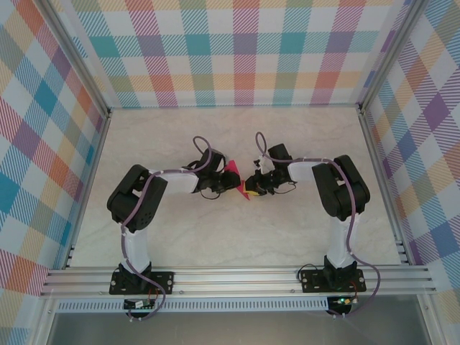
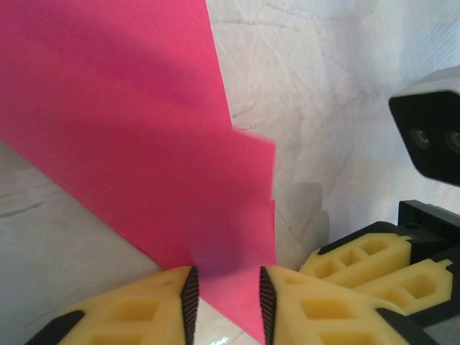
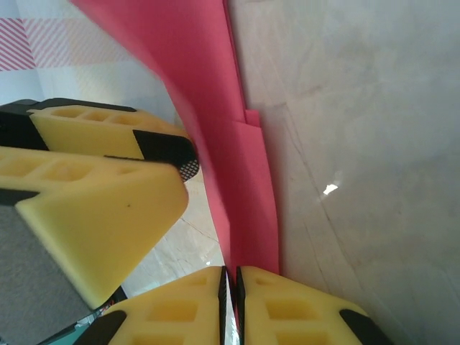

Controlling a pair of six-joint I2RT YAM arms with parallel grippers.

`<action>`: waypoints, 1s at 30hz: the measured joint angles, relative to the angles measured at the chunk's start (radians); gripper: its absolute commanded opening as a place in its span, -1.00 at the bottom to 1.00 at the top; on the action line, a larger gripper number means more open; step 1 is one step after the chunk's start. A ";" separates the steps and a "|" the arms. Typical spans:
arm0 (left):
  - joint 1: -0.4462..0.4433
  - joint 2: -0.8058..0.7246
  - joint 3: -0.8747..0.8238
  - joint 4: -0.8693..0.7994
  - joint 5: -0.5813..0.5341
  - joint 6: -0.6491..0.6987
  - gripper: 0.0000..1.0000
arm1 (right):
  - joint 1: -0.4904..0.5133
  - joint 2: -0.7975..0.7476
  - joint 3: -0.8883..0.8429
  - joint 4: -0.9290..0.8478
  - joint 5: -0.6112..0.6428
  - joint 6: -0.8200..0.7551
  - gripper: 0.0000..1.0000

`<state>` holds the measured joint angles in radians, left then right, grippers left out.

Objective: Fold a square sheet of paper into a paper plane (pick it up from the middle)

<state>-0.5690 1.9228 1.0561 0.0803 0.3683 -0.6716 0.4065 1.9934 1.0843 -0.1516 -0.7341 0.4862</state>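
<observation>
Right wrist: my right pincer pinches pink paper edge-on | left wrist: my left pincer stands narrow, paper's broad face between pads

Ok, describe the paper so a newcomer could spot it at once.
Start at the middle of the pale table. The paper is there, between the left gripper and the right gripper, which pinches it. It is a thin, solid magenta sheet among yellow fingers.

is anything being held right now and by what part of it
The right end effector pinches the pink paper by one folded edge; the left end effector stands open around another part.
</observation>
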 measured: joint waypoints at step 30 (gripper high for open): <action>0.000 -0.064 -0.031 -0.028 -0.109 -0.012 -0.47 | 0.011 0.041 0.102 -0.051 0.037 -0.050 -0.53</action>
<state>-0.5690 1.8591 1.0252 0.0525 0.2592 -0.6838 0.4171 2.0342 1.1866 -0.2028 -0.6968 0.4362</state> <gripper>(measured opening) 0.270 0.239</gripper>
